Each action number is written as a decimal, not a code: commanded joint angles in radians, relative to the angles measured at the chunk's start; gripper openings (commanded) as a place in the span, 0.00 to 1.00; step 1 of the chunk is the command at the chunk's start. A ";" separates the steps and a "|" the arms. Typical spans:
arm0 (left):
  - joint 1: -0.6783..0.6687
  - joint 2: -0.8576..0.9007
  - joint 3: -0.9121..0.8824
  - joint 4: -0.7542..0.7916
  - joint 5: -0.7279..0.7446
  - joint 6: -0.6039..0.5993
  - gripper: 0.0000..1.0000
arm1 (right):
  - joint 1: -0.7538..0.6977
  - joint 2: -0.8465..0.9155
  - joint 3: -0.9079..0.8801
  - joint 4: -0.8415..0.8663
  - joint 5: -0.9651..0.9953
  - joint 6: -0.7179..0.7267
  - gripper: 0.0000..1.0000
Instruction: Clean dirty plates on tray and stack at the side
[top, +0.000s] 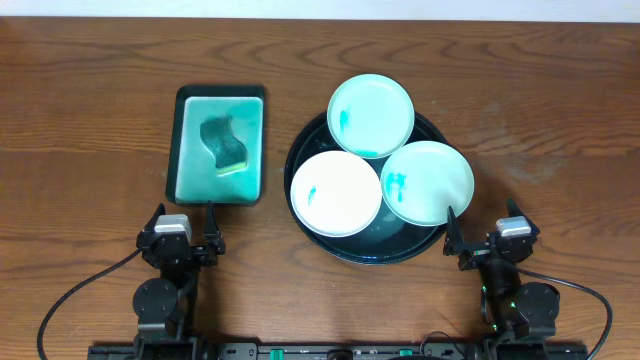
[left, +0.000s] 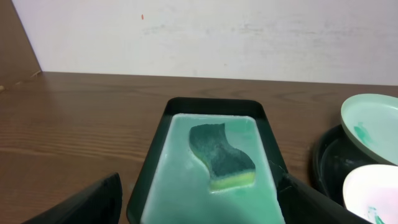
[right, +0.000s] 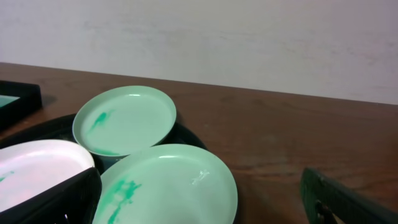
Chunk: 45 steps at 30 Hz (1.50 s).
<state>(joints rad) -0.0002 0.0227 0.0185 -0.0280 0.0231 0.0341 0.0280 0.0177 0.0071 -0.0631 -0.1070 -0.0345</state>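
Observation:
Three plates with teal smears lie on the round black tray (top: 330, 247): a pale green one at the back (top: 371, 114), a white one front left (top: 336, 193), a pale green one front right (top: 427, 181). The right wrist view shows the back plate (right: 124, 119), the front right plate (right: 168, 186) and the edge of the front left plate (right: 37, 168). My left gripper (top: 186, 222) is open and empty, near the front edge of the teal tray. My right gripper (top: 484, 232) is open and empty, just right of the black tray's front right rim.
A rectangular teal tray (top: 189, 170) with a dark rim lies left of the black tray and holds a green and yellow sponge (top: 224, 143); the left wrist view shows the tray (left: 186, 180) and sponge (left: 222, 155). A wall stands beyond the table's far edge.

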 joint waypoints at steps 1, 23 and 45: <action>0.006 0.003 -0.014 -0.044 -0.019 0.011 0.80 | -0.001 0.001 -0.002 -0.004 0.005 -0.008 0.99; 0.006 0.003 -0.014 -0.044 -0.019 0.011 0.80 | -0.001 0.001 -0.002 -0.004 0.005 -0.008 0.99; 0.005 0.003 -0.014 0.454 0.554 -0.074 0.80 | -0.001 0.001 -0.002 -0.004 0.005 -0.008 0.99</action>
<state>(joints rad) 0.0010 0.0303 0.0071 0.3309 0.3706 -0.0177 0.0280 0.0181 0.0071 -0.0639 -0.1070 -0.0345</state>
